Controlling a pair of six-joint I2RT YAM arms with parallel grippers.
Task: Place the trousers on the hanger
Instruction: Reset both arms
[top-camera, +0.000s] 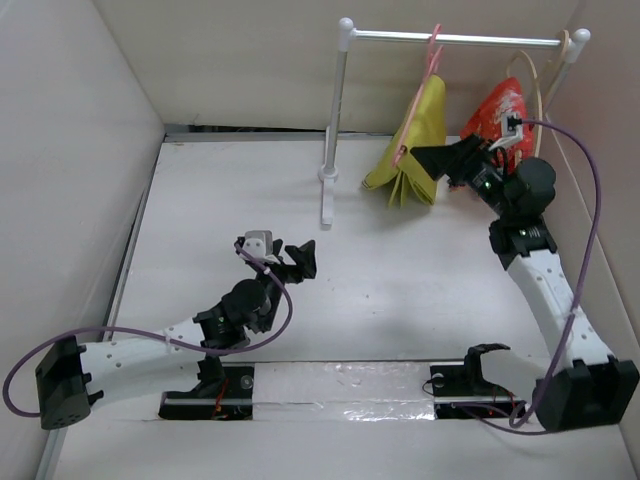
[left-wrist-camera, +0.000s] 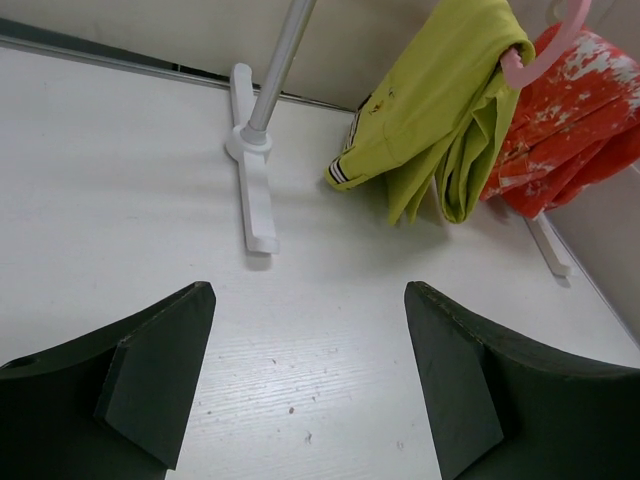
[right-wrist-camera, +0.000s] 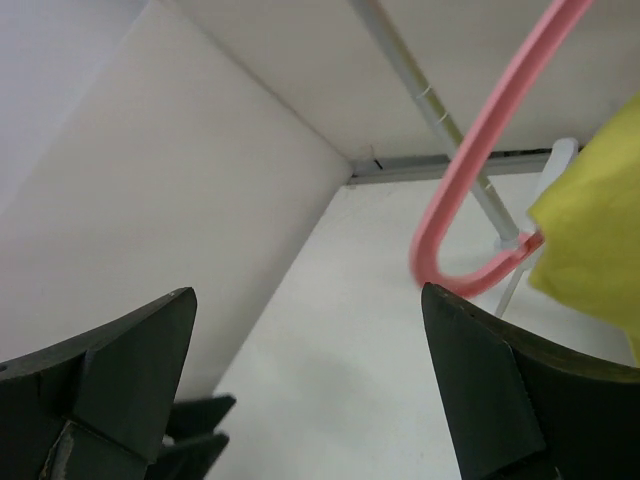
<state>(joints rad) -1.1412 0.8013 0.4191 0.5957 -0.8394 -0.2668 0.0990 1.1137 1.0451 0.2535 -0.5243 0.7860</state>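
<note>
While noting the trousers (left-wrist-camera: 430, 110) draping over the hanger (right-wrist-camera: 470, 165) on the rail (top-camera: 455, 39), also seeing the red garment (left-wrist-camera: 580, 110) hanging just beside. Finding the right gripper (right-wrist-camera: 305, 295) parted wide and gripping nothing — sitting just beside the yellow cloth. Finding the left gripper (left-wrist-camera: 310, 300) likewise spread and empty, hovering above the table (left-wrist-camera: 120, 180), apart from the rail.
</note>
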